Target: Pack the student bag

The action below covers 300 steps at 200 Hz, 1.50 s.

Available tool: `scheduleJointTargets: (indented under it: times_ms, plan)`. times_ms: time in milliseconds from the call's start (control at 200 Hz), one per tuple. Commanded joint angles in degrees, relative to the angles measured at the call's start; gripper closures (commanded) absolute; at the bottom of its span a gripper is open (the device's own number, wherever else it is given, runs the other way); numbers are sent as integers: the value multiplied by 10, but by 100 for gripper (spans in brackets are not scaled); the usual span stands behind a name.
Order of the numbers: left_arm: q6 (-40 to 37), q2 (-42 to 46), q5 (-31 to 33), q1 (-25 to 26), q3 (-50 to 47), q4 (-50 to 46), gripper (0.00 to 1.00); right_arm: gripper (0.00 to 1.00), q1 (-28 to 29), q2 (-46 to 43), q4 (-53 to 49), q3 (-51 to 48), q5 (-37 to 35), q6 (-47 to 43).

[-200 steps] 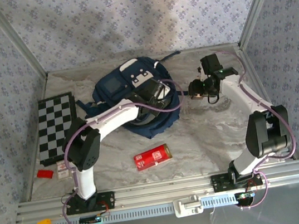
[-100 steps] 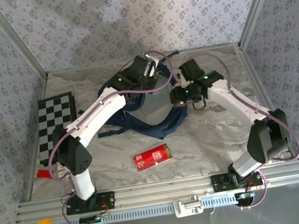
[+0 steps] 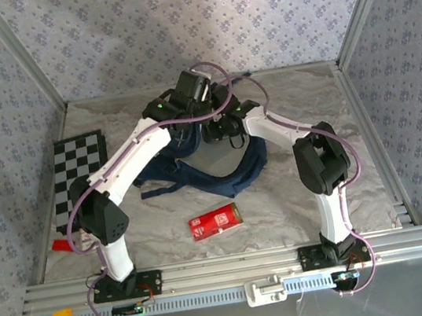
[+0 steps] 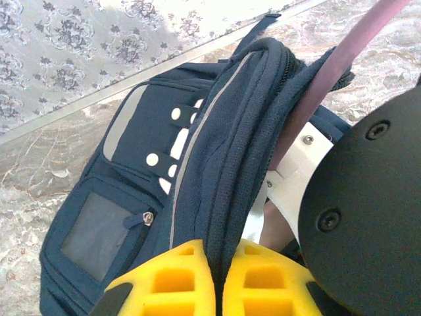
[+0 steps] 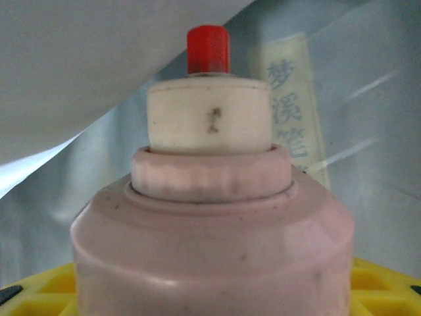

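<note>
Student bag: the student bag (image 3: 233, 172) is being carried by the bench (image 3: 289, 202) at the middle of its far edge. A dark strap (image 3: 160, 188) is being trailed out toward the left edge. In the left wrist view its front pockets are being faced toward the back wall.

Left claw: the left claw (image 4: 219, 280) is being pressed together on the raised rim of the student bag's opening. The navy fabric is being pinched between the yellow pads (image 4: 141, 286).

Right claw: the right claw (image 5: 210, 289) is being clamped on a pink bottle (image 5: 210, 224), with yellow fingers (image 5: 385, 289) being shown at either side of its body. In the top view this claw is being held at the bag's opening, just beside the left arm's wrist.

Pink bottle: its white collar and red tip are being pointed at a pale surface, where a label (image 5: 289, 105) with printed characters is being shown.

Cable: a purple cable (image 4: 329, 72) is being run across the top of the bag's rim.

Red box: a red box (image 3: 215, 221) is being carried toward the middle of the near edge, well apart from the bag.

Chequered board: a chequered board (image 3: 79, 181) is being laid flat along the left edge.

Near left corner: a red piece (image 3: 63, 245) and a pale pack (image 3: 88, 238) are being carried side by side just below the board; what they are cannot be told.
</note>
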<state>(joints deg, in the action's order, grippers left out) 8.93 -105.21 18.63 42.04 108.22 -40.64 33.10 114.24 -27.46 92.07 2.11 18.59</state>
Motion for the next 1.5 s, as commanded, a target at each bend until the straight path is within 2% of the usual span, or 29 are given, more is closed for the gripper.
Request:
scheduleJointTargets:
  times_ms: [0,55,200,320,410,505,610,780,1004,1069,1184,1249,1289,1379,1494]
  plan:
    - [18,30,-29,5,38,45,100,37,6,16,22,11,-21,-18]
    - [17,31,-32,4,38,50,100,31,7,6,28,0,-21,-21]
    - [19,31,-29,1,20,53,100,26,3,-41,45,-47,-8,-22]
    - [21,33,-35,-3,14,55,100,29,-2,-83,63,-95,7,-11]
    - [21,32,-39,-3,11,56,100,29,-12,-112,91,-137,51,4]
    - [21,31,-40,-3,10,56,100,23,-21,-147,138,-182,104,19]
    - [24,31,-42,-3,11,56,100,22,-28,-159,133,-187,92,22]
    - [30,33,-53,-3,10,53,100,22,-47,-186,156,-218,119,41]
    - [25,31,-120,16,4,29,100,22,-90,-276,126,-274,131,86]
    - [15,24,-166,25,2,21,95,22,-111,-301,128,-297,144,104]
    - [1,12,-193,47,17,-16,83,22,-141,-342,108,-322,150,116]
    - [-4,12,-216,51,21,-35,63,22,-151,-365,95,-331,146,116]
    - [-2,18,-231,49,19,-45,56,22,-154,-379,90,-337,147,115]
    - [25,56,-255,43,-20,-35,49,22,-157,-402,70,-349,147,115]
    - [108,138,-308,6,-144,63,44,21,-153,-431,61,-367,149,133]
